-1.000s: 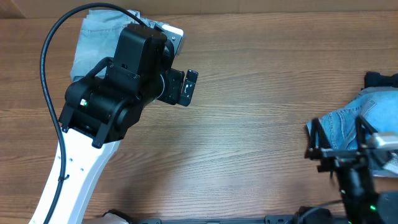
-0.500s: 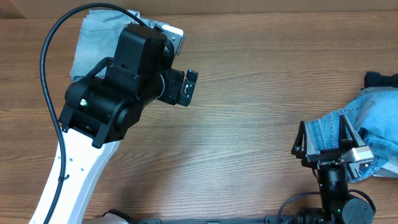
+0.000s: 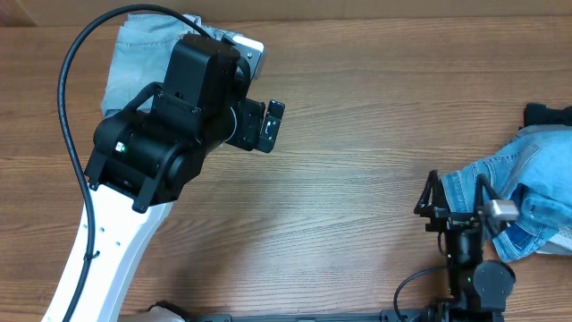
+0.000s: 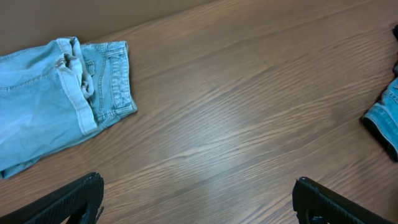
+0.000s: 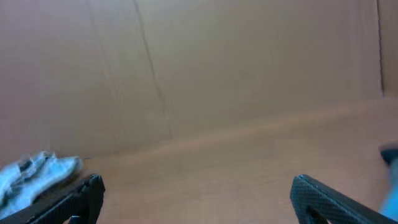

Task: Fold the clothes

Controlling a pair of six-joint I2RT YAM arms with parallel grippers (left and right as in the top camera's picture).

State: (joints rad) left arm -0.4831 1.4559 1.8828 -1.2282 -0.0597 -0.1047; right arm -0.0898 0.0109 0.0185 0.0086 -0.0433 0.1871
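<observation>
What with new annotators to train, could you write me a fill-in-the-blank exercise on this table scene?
The folded shorts lie on the ____ arm's side of the table. The crumpled shorts lie beside the right gripper, whose jaws stand ____. The left gripper, its jaws wide apart over bare wood, grips ____.
Missing words: left; open; nothing.
</observation>
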